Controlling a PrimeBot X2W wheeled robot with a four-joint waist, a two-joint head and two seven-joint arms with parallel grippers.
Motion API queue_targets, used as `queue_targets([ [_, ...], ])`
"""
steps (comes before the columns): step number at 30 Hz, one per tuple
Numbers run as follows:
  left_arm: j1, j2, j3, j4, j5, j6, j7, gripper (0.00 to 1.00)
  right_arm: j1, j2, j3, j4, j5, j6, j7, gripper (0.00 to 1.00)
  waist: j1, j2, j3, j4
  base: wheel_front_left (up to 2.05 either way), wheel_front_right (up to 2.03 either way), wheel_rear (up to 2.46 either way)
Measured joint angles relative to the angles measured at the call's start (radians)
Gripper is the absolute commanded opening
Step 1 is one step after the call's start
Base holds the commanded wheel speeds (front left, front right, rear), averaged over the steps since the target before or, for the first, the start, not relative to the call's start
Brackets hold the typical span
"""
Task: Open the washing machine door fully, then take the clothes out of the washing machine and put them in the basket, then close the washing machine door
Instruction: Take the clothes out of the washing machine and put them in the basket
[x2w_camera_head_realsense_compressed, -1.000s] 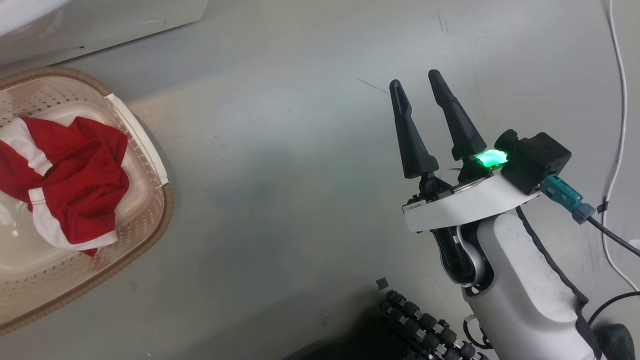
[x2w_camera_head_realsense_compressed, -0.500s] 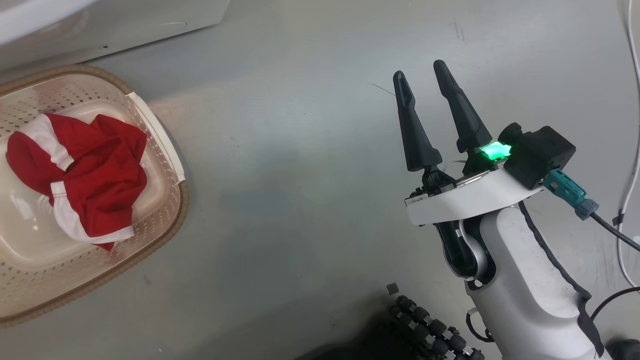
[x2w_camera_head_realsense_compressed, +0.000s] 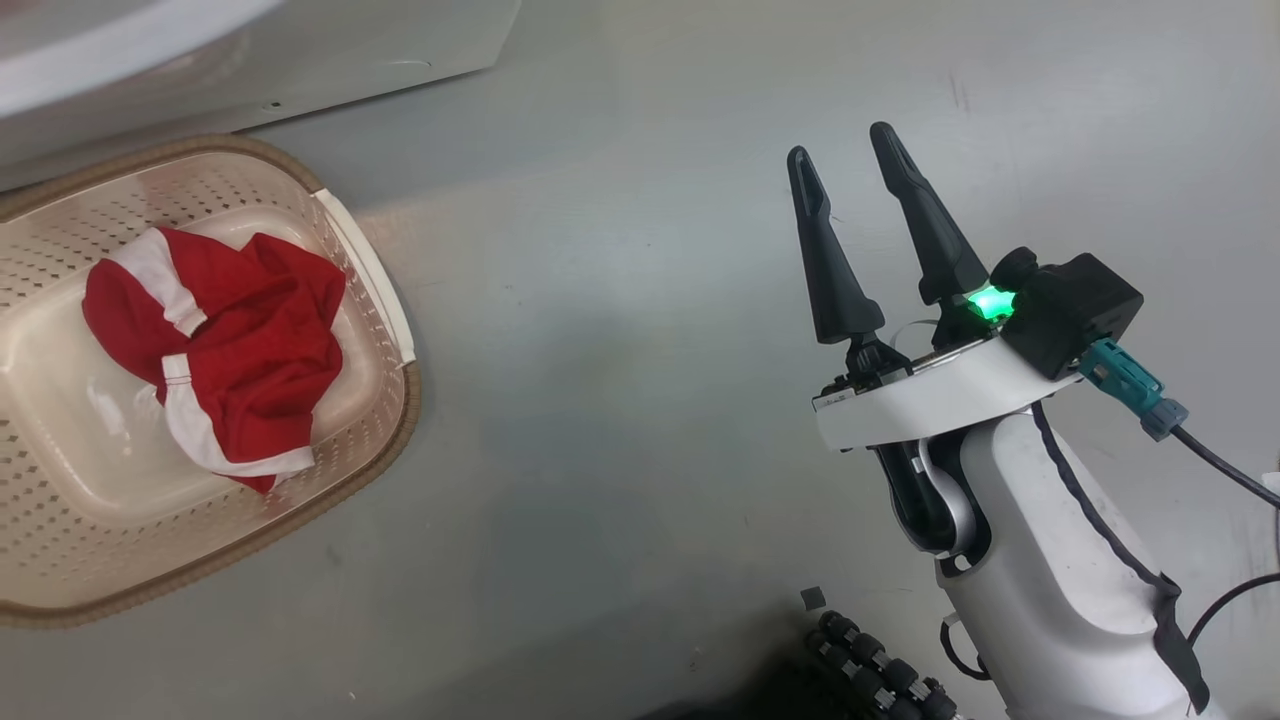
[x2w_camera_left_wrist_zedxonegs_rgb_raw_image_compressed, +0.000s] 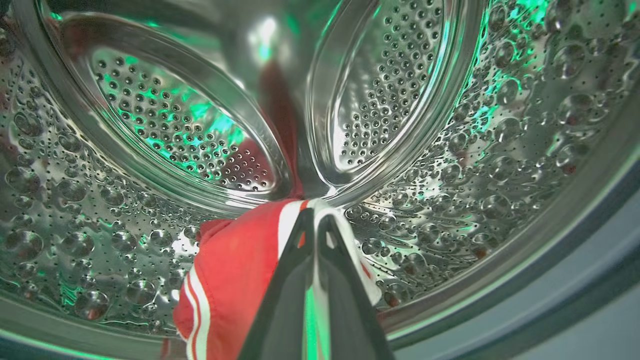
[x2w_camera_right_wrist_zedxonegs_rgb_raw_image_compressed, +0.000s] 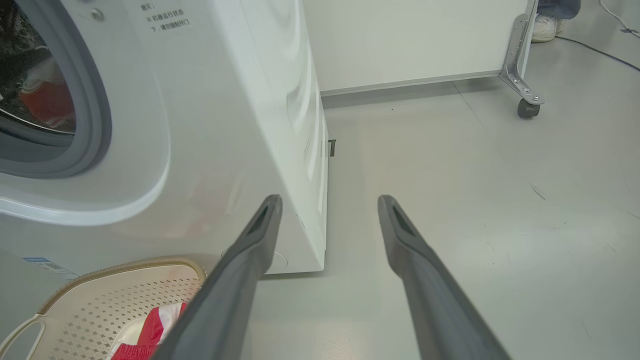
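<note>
Inside the steel drum of the washing machine (x2w_camera_left_wrist_zedxonegs_rgb_raw_image_compressed: 500, 150), my left gripper (x2w_camera_left_wrist_zedxonegs_rgb_raw_image_compressed: 316, 220) is shut on a red garment with white stripes (x2w_camera_left_wrist_zedxonegs_rgb_raw_image_compressed: 235, 270), one of the clothes. Another red and white garment (x2w_camera_head_realsense_compressed: 240, 350) lies crumpled in the cream basket (x2w_camera_head_realsense_compressed: 390, 440) on the floor in front of the washing machine (x2w_camera_right_wrist_zedxonegs_rgb_raw_image_compressed: 210, 125). My right gripper (x2w_camera_head_realsense_compressed: 842, 145) hangs open over bare floor, well right of the basket, holding nothing. In the right wrist view its fingers (x2w_camera_right_wrist_zedxonegs_rgb_raw_image_compressed: 250, 250) point past the machine's corner, and red cloth (x2w_camera_right_wrist_zedxonegs_rgb_raw_image_compressed: 45, 100) shows through the grey ring. The washing machine door is out of view.
Grey floor stretches to the right of the machine. A white panel on a castor wheel (x2w_camera_right_wrist_zedxonegs_rgb_raw_image_compressed: 525, 107) stands at the back, with a person's shoe (x2w_camera_right_wrist_zedxonegs_rgb_raw_image_compressed: 545, 27) behind it. Cables (x2w_camera_head_realsense_compressed: 1220, 470) trail at the far right, and the robot's base rollers (x2w_camera_head_realsense_compressed: 880, 680) are at the bottom.
The head camera has swung, so the basket and machine sit further right in the picture. The right gripper stays open in the same pose.
</note>
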Motion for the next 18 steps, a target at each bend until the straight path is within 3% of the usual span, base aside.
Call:
queue_targets([
  [18,0.360,-0.154,0.004,-0.116,-0.015,0.030,-0.246,0.00,0.035,-0.003,-0.047,0.053,-0.084,0.001,0.000,1.00,0.0000,0.0000,-0.129,0.085,0.00,0.00,0.00],
])
